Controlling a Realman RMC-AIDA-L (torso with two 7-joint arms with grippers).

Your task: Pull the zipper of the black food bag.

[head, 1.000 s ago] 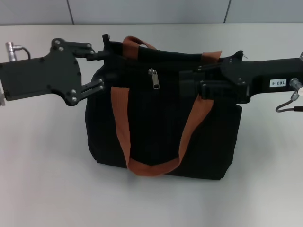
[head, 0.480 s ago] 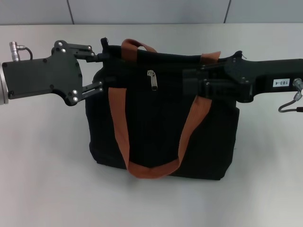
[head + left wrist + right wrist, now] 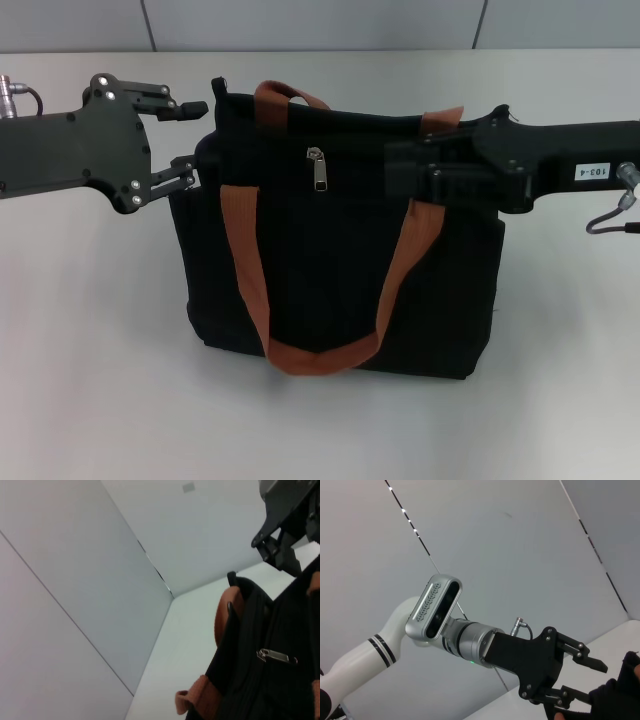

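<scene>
Black food bag (image 3: 340, 270) is seen upright on the white table (image 3: 90, 380), its orange-brown straps (image 3: 245, 280) draped down the front panel. The zipper (image 3: 320, 168), a small silver tab, hangs high on that panel just below the upper edge, roughly midway along it and untouched by either arm; the pull is judged not yet completed, with the tab's grasp still to be made. The right gripper (image 3: 400, 172) is laid across the bag's upper right portion, near the tab but apart from it; whether its fingers are parted cannot be told against the dark fabric. The left gripper (image 3: 190, 140) is held at the bag's upper left corner, fingers spread moderately, apparently gripping nothing.
</scene>
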